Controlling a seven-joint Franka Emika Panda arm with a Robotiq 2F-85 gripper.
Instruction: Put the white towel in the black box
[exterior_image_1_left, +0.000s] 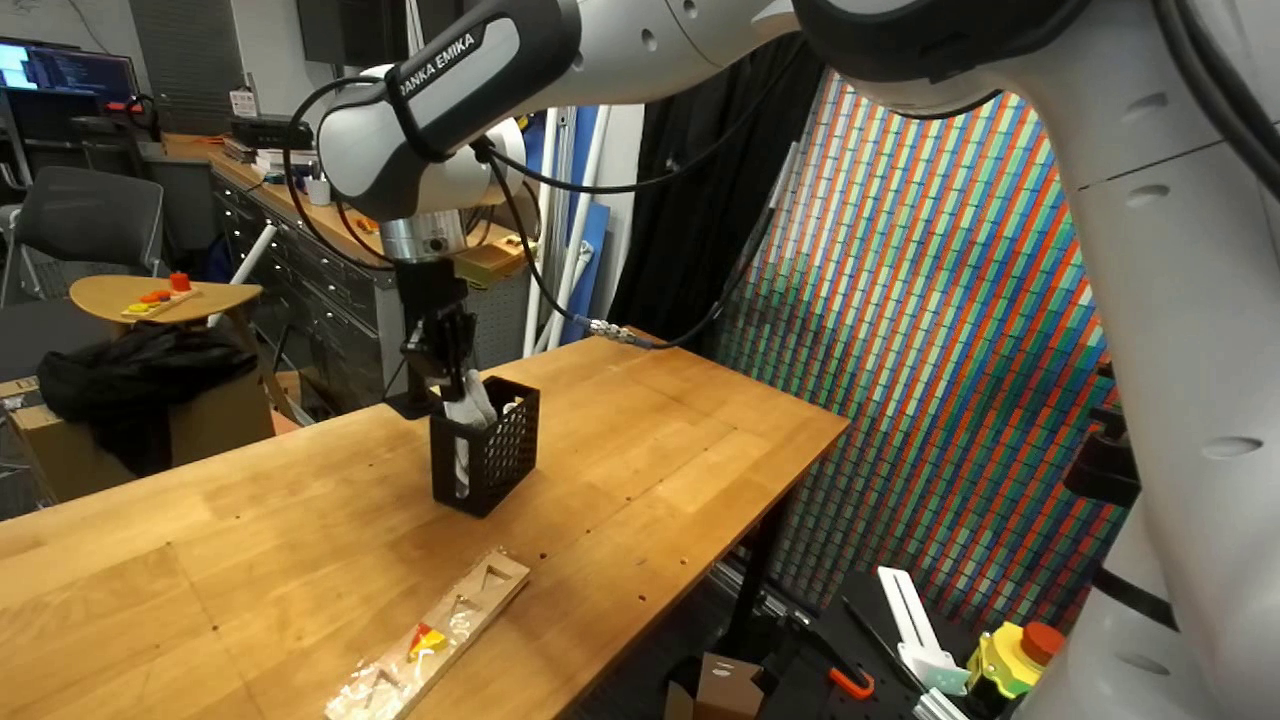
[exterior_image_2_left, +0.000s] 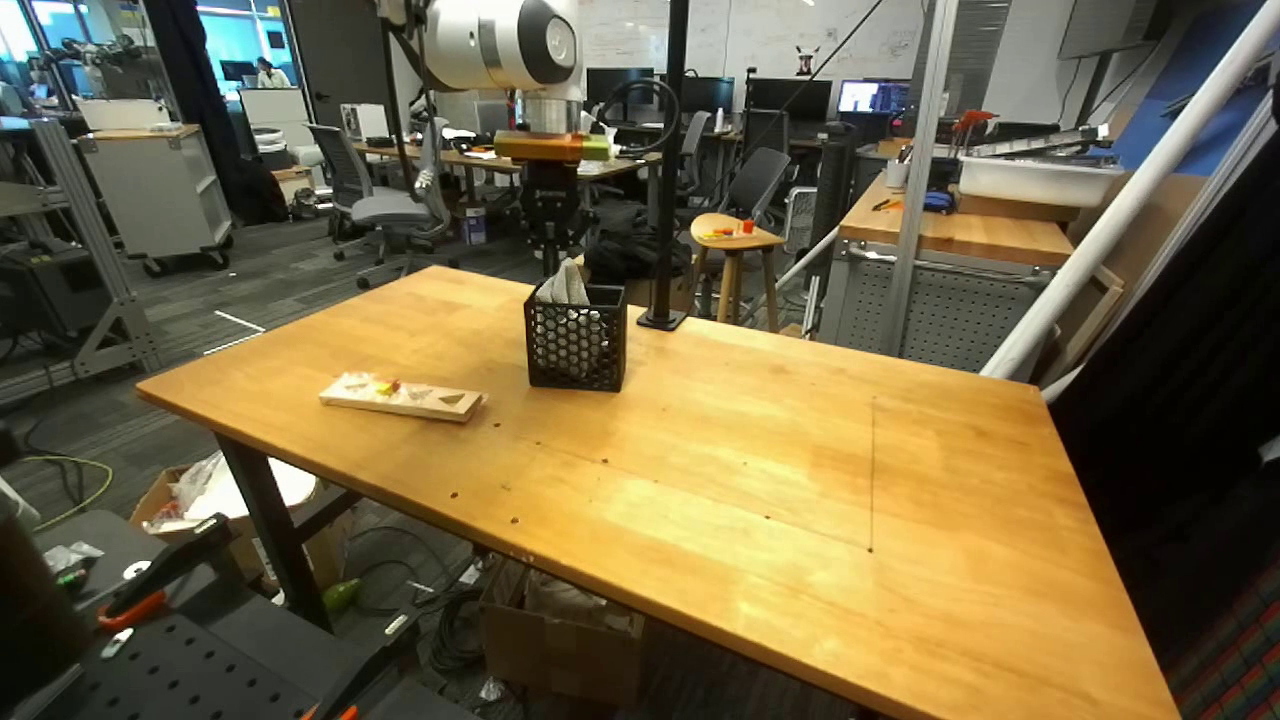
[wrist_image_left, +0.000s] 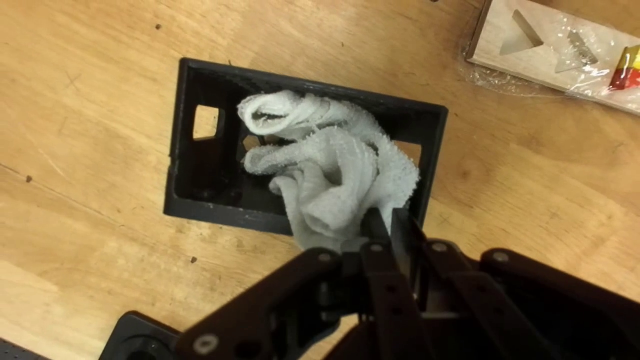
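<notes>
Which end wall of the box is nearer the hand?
The right end wall in the wrist view, beside the hand and partly hidden by the white towel. The left end wall stands clear of both.

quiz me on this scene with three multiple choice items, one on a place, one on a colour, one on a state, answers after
1. Where is the white towel?
A. Under the black box
B. Partly inside the black box
C. On the floor

2. What colours are the small pieces on the film-wrapped wooden board?
A. Blue and green
B. Black and white
C. Red and yellow

3. How does the white towel lie?
A. Bunched up
B. Folded into a flat square
C. Spread out flat

1 B: its folds sit within the walls in the wrist view, and cloth pokes above the rim in both exterior views.
2 C: the wrist view shows both colours.
3 A: loose loops and folds show in the wrist view.
</notes>
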